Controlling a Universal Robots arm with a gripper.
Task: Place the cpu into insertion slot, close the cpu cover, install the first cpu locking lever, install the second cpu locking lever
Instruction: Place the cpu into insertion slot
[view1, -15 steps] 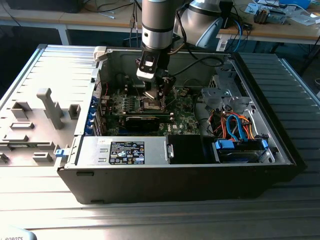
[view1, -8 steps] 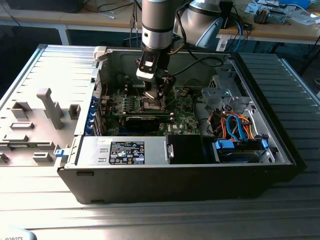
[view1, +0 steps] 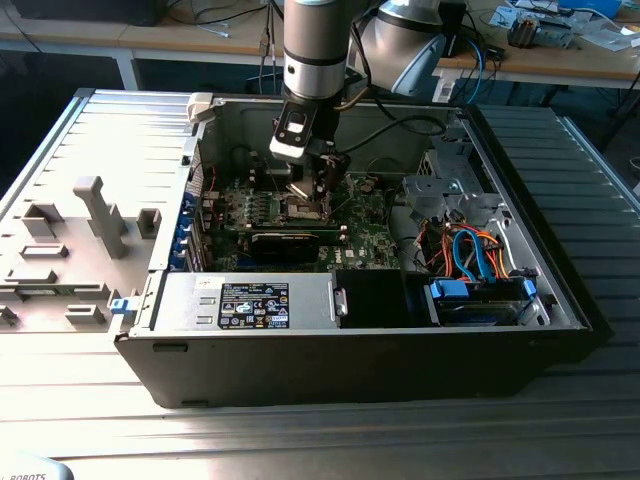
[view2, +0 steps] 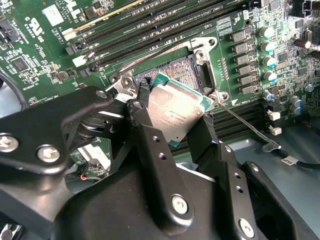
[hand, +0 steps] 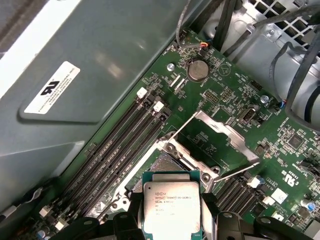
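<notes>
So your gripper is down inside the open PC case, which sits on the tabletop. It's over the green board, just behind the black card as the exterior view shows it.

In both wrist views you've got the cpu pinched by two opposite edges. One black finger is on one side and the other is on the far side, so the gripper is clamped on the chip with the silver top facing up.

In the second wrist view the chip sits tilted and partly overlaps the slot. It isn't lying flat in there. I can't tell whether its far edge touches the socket rim or hangs just off it.

The cover is flipped open and lies back past the slot, and you can see green board through its window. A thin lever sticks out free from the socket corner, not latched.

The long black memory slots run right beside the socket. There's a coin cell further along the board, near the case wall.
</notes>
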